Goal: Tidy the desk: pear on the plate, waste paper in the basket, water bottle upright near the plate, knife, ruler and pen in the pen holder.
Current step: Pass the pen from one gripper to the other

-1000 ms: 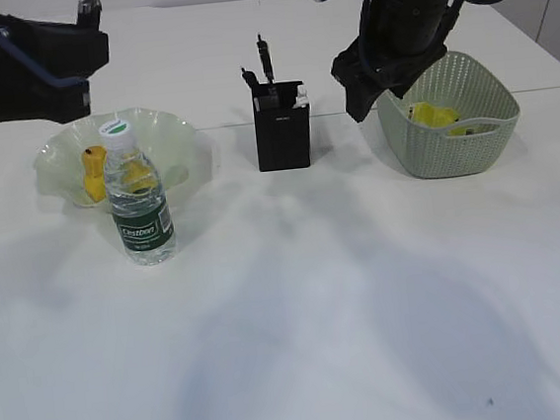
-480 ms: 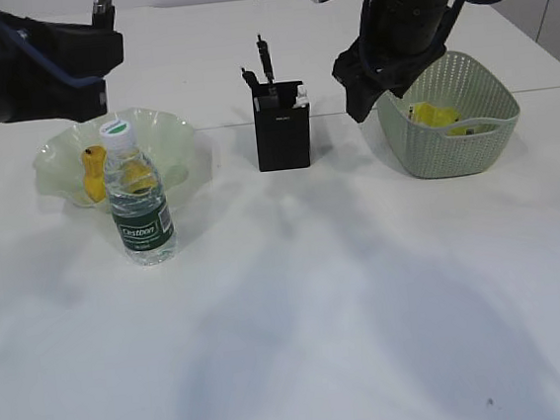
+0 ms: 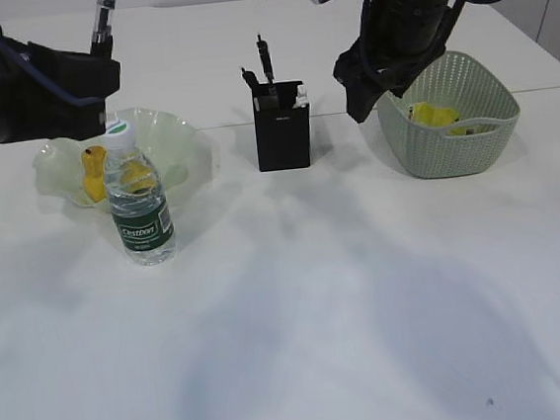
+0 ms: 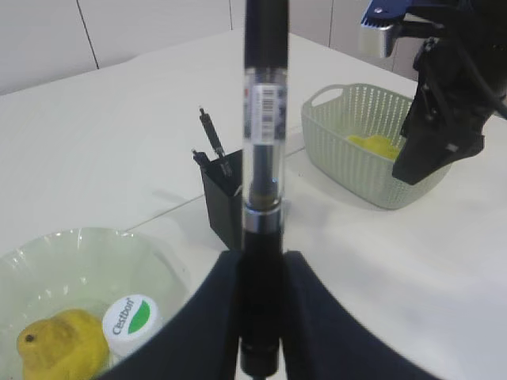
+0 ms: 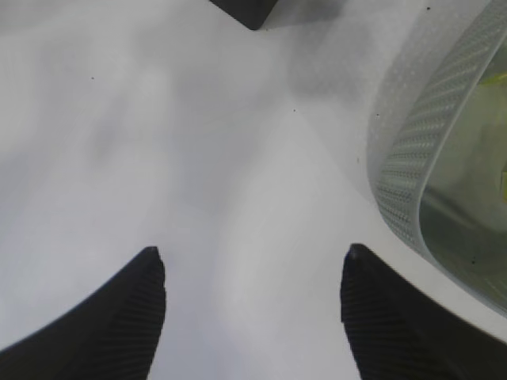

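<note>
Clamping the pen point(image 4: 261, 158) upright, long axis vertical, my left gripper point(image 4: 260, 273) hangs over the plate point(image 3: 179, 135) beside the standing water bottle point(image 3: 137, 199). I place the pen holder point(image 3: 282, 130) well to its right, mouth up, two items already inside. My right gripper point(image 5: 249, 305) stands open and empty by the basket point(image 3: 452, 139); open table lies between.

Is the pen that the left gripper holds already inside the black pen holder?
No, the left gripper holds the pen upright between its fingers, above the plate and apart from the pen holder.
</note>
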### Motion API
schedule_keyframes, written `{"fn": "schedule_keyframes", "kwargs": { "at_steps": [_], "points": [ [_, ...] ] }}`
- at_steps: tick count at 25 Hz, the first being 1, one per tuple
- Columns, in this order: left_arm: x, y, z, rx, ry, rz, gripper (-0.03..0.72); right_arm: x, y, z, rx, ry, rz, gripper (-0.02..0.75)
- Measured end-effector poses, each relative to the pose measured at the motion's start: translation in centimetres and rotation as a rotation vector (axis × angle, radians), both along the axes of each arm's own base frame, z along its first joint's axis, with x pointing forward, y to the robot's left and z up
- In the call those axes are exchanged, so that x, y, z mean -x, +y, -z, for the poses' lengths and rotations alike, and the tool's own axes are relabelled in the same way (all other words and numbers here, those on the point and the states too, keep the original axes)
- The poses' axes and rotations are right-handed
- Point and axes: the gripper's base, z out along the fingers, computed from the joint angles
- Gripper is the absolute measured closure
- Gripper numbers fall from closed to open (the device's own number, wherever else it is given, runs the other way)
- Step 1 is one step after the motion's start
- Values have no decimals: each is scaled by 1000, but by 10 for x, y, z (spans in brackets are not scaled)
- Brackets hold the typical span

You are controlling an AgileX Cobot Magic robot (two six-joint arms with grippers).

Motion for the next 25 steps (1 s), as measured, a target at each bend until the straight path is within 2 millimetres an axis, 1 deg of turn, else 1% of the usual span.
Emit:
{"fn": "schedule_keyframes", "kwargs": {
  "at_steps": [8,14,18,21,25],
  "points": [
    [0,1,3,12,53,-23,592,0,0,0,0,0,0,225],
    [0,7,9,33,144,-78,592,0,0,0,-4,1,0,225],
    [0,7,10,44,164,-88,592,0,1,0,-9,3,0,225],
    [1,8,14,15,190,-94,592,0,1,0,-11,3,0,225],
    [4,13,22,-81,252,-110,592,0,1,0,-13,4,0,225]
  ]
}}
